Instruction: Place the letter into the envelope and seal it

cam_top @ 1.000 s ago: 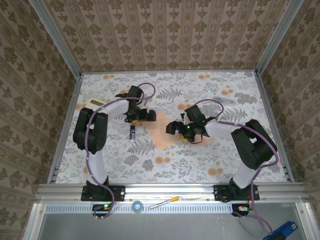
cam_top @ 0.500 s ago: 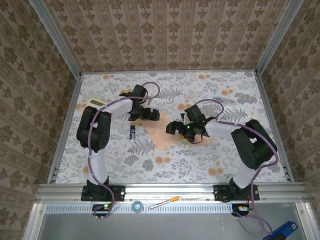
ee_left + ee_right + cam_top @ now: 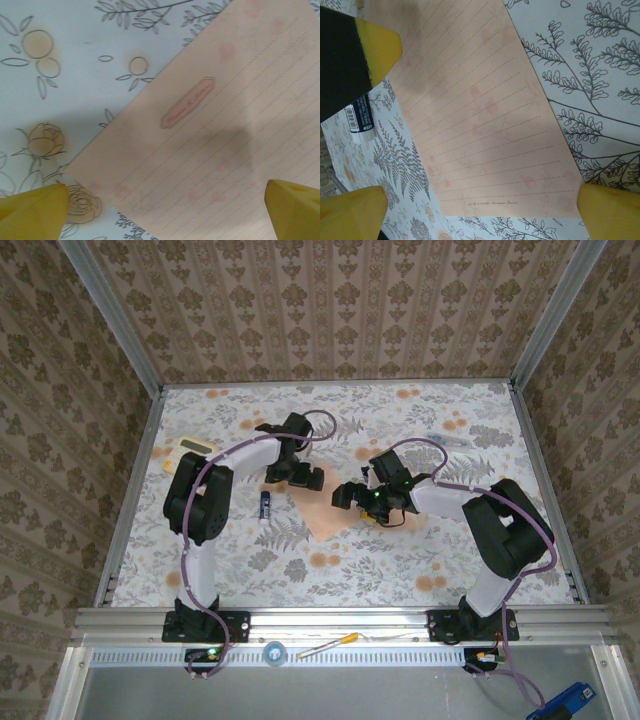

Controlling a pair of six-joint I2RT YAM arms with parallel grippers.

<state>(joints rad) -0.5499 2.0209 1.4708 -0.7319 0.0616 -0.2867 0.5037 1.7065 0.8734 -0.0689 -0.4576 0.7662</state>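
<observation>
On the floral-print table (image 3: 400, 560), the lined salmon-pink letter (image 3: 325, 512) lay flat near the centre. The left gripper (image 3: 308, 478) hovered over its far-left corner and the right gripper (image 3: 347, 496) hung above its right edge. Both grippers had their yellow-tipped jaws spread wide and grasped nothing, while a small blue-and-white tube (image 3: 265, 504) lay just left of the sheet.
</observation>
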